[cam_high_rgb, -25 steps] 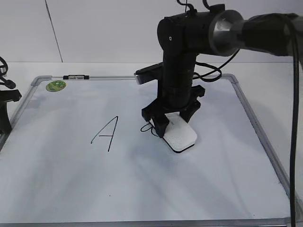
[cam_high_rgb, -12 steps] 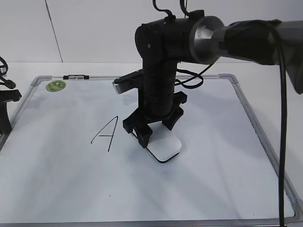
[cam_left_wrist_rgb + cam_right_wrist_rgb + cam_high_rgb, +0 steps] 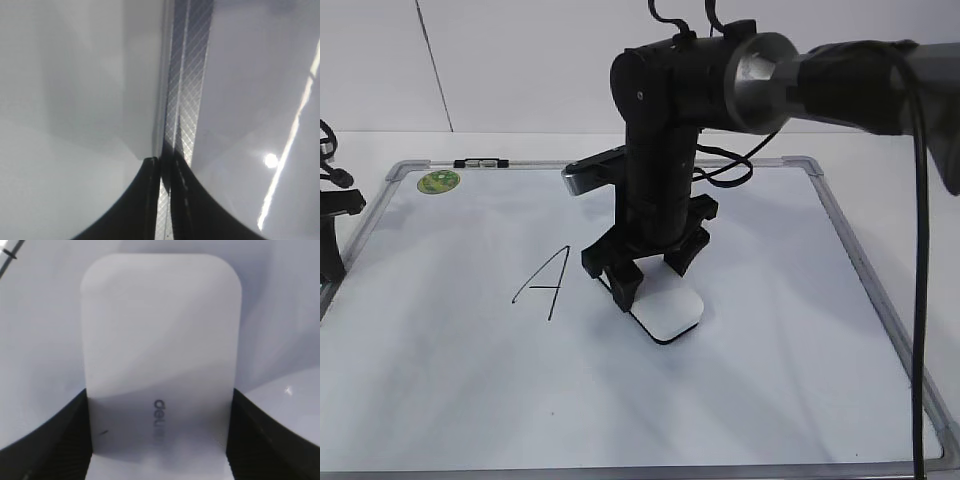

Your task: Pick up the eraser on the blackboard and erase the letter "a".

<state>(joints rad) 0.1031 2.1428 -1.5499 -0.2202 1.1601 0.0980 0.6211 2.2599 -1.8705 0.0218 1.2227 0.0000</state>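
Eraser (image 3: pixel 667 314) in right claw (image 3: pixel 645 278) barely shifted; small "a" now hidden.

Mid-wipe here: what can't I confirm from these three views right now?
- The letter "a": no view shows it. In the exterior view the right gripper and eraser cover its spot, so erased or not is unknown.
- Eraser underside: hidden against the blackboard.
- Right wrist view: eraser fills the middle of the frame.
- Left gripper: close-up on the frame.
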